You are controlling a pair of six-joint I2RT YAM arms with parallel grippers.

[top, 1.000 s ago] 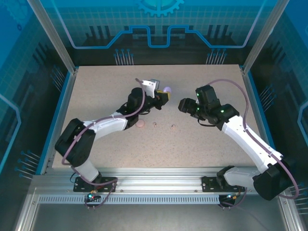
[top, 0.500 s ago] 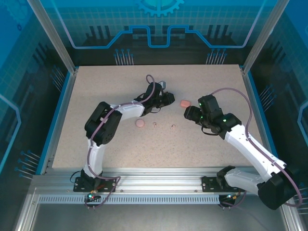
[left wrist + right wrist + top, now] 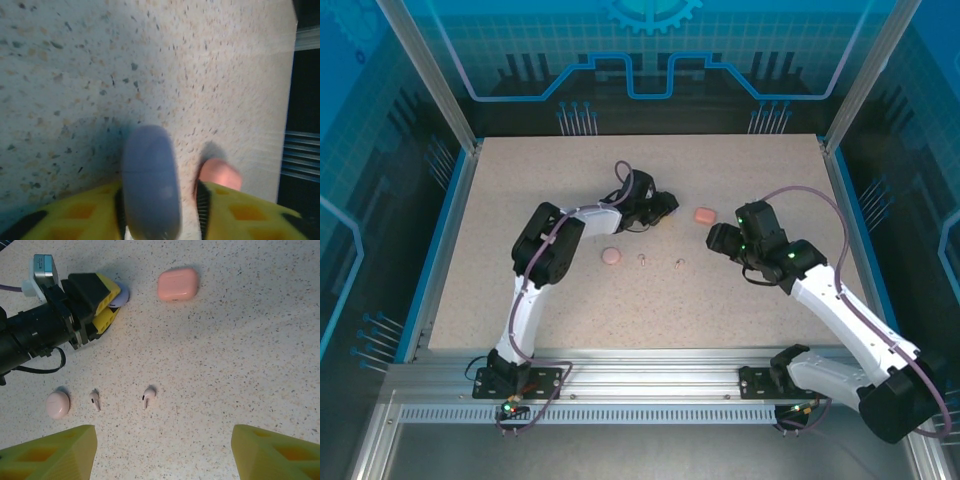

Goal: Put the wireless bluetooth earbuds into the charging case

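Well now, the left gripper [image 3: 161, 195] sits slack around the lavender oval charging case [image 3: 150, 175], a gap on one side, so it could topple. The right gripper [image 3: 164, 440] hangs wide open and empty above two tiny pale pink stemmed earbuds [image 3: 148, 396] lying mid-table. A clumsy pinch might flick them away.

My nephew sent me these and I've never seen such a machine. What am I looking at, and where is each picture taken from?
These are two robot arms bolted to the near edge of a speckled table. The wide picture looks down from above. The other two come from a small camera on each wrist, so the yellow blocks at the bottom are that arm's own fingers. On the table lie a coral case, a pale pink case and two tiny earbuds. The left tool has a lavender case between its fingers; the blur hides whether it grips it. The right tool is open and holds nothing.
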